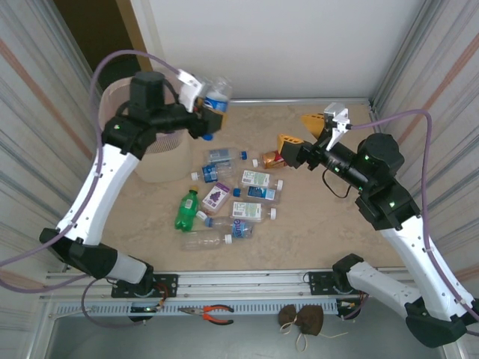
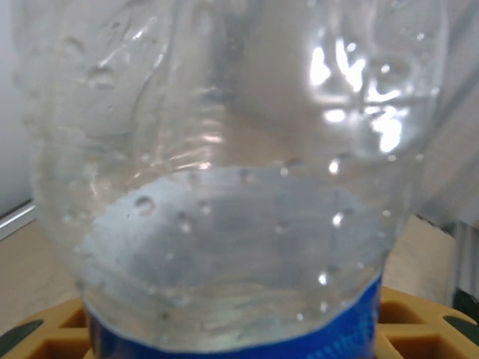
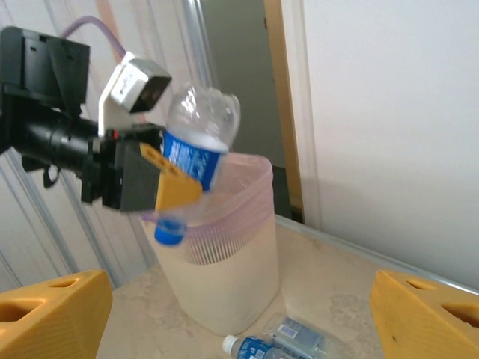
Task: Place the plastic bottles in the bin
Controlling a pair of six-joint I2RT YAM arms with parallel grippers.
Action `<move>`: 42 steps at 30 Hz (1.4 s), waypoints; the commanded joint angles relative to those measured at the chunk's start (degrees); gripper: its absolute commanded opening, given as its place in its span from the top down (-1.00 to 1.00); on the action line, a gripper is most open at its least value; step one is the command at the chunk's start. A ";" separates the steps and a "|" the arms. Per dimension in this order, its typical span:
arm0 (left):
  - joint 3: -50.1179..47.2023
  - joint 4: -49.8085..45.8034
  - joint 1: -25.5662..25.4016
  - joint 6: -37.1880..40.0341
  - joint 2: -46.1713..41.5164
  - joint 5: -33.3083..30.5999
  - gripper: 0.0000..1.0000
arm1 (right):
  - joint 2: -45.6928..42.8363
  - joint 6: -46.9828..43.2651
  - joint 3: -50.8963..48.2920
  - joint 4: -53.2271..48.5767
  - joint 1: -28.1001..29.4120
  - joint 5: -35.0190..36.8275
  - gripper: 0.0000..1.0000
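Note:
My left gripper (image 1: 208, 112) is shut on a clear bottle with a blue label (image 1: 216, 99), raised beside the right side of the bin's rim. In the right wrist view this bottle (image 3: 196, 142) hangs blue cap down in front of the bin (image 3: 224, 277), a beige basket with a pink liner. The left wrist view has the bottle's body (image 2: 224, 187) close up between yellow fingers (image 2: 419, 321). My right gripper (image 1: 301, 132) is open above an orange-brown bottle (image 1: 273, 158), with nothing between its fingers (image 3: 52, 314). Several bottles lie on the table, one of them green (image 1: 187, 209).
The bin (image 1: 161, 161) stands at the far left under my left arm. Corrugated walls close in both sides and a white wall the back. Orange-handled pliers (image 1: 213, 313) and a brown object (image 1: 303, 318) lie on the front rail.

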 commanded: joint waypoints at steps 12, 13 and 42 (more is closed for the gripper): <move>13.69 -12.12 24.73 -8.07 8.86 0.79 0.13 | 0.89 0.48 0.62 -0.30 -0.61 1.05 -0.76; 14.23 -12.98 25.64 -7.72 9.84 0.65 0.12 | 0.96 0.48 0.63 -0.47 -0.60 0.96 -0.76; -4.37 -12.49 26.26 -7.43 23.94 -7.54 -0.10 | 0.53 0.97 -1.12 -0.90 -0.78 2.10 -0.76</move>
